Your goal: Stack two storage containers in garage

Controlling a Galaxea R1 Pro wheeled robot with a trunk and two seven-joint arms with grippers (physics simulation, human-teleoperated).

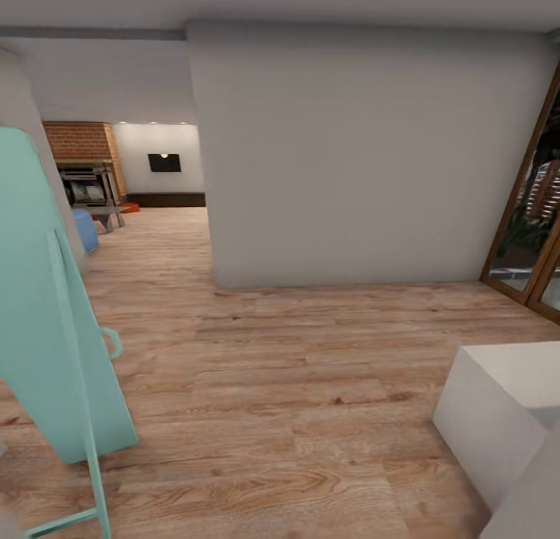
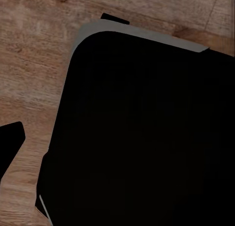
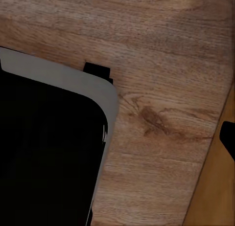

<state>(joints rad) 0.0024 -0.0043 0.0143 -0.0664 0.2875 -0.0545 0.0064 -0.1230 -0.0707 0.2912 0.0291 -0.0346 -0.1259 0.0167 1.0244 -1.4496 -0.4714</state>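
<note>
Far down the passage, in the living room, a small orange-red shape [image 1: 128, 207] lies on the wood floor beside the brick fireplace [image 1: 84, 142]; it looks like one of the storage containers, too small to tell more. In the left wrist view a single dark fingertip [image 2: 11, 140] pokes in over the planks. In the right wrist view a dark fingertip [image 3: 227, 138] shows at the edge. Nothing is seen between the fingers, and I cannot tell whether either gripper is open or shut. The garage is out of view.
A grey wall block [image 1: 365, 158] stands ahead, with the opening to the living room on its left. A tall teal board [image 1: 54, 321] leans close at my left. Glass doors [image 1: 537, 236] are at the right, a white block [image 1: 498, 414] at lower right. My dark base [image 2: 147, 138] shows below.
</note>
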